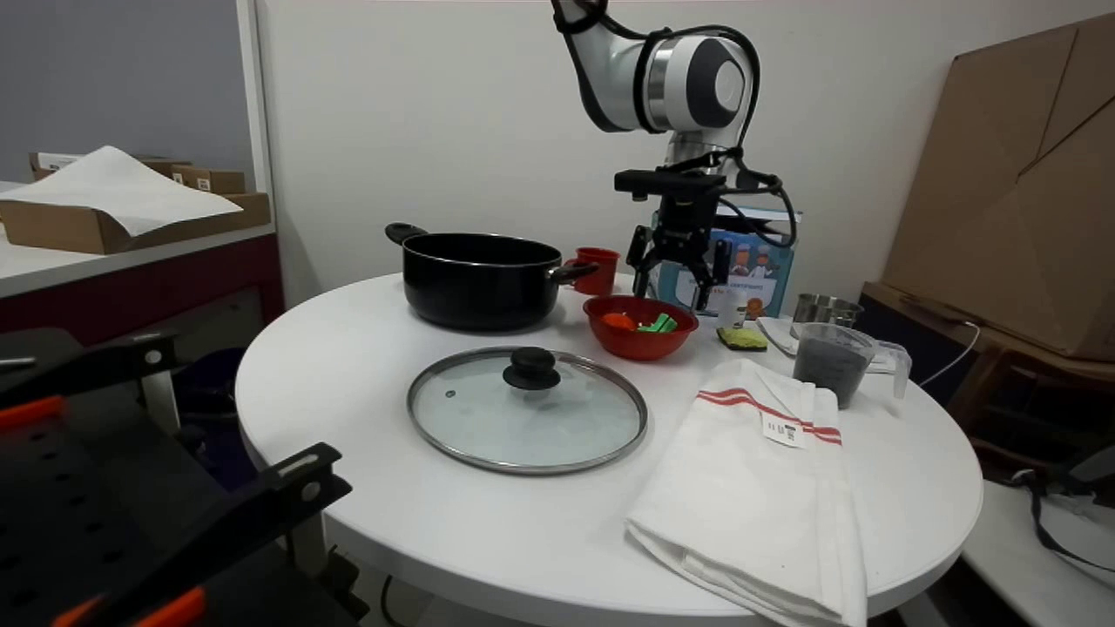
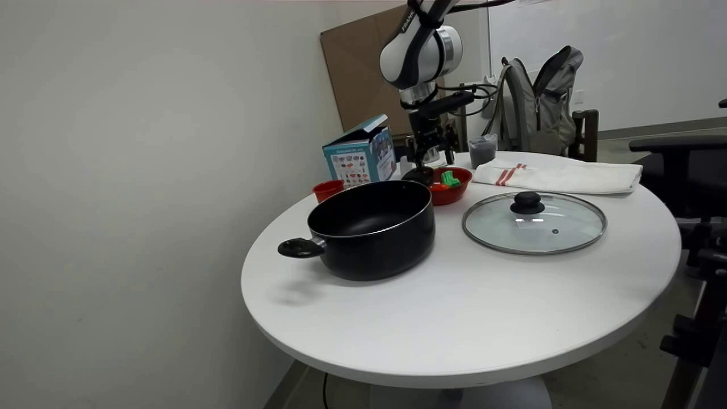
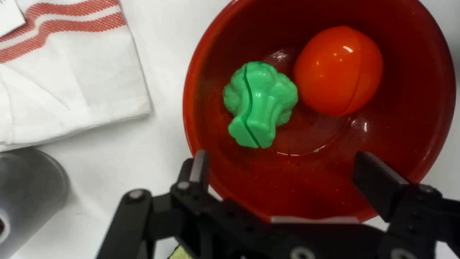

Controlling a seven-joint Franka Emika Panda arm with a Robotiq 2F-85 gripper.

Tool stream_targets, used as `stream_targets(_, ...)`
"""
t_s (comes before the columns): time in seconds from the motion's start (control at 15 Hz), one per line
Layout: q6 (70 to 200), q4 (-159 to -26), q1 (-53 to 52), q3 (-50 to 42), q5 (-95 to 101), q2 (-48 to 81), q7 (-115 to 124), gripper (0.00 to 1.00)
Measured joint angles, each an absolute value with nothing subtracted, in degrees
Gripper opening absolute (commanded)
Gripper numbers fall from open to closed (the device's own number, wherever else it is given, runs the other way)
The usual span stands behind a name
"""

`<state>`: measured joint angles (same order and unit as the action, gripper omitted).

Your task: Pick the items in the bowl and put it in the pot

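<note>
The shallow red bowl (image 1: 640,347) stands on the white table, and it also shows in an exterior view (image 2: 451,196) behind the pot. In the wrist view two items lie inside the bowl (image 3: 305,187): a green broccoli-like piece (image 3: 260,104) and a round orange-red piece (image 3: 337,72). The wide black pot (image 1: 483,283) stands beside the bowl, its inside bare where visible (image 2: 375,244); it is out of the wrist view. My gripper (image 1: 672,292) is open and empty, pointing down over the bowl's rim. In the wrist view its fingertips (image 3: 282,158) are wide apart, short of both items.
A glass lid (image 1: 462,418) lies in front of the pot and bowl. A small red cup (image 1: 598,270) stands behind the pot. A blue box (image 1: 766,279), a yellow-green sponge (image 1: 742,338), a folded white towel (image 1: 758,496) and a measuring cup (image 1: 832,361) stand or lie around the bowl.
</note>
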<state>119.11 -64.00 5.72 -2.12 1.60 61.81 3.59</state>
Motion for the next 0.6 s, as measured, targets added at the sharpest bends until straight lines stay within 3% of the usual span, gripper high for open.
stream_targets(0.47,115.78,-64.35,5.91,-1.89,1.6,61.97,3.45,0.97)
stream_targets(0.53,115.24,-64.36,5.88,-1.83,1.6,61.99,3.44,0.74)
stream_targets(0.6,114.74,-64.36,5.85,-1.8,1.6,62.03,3.43,0.73)
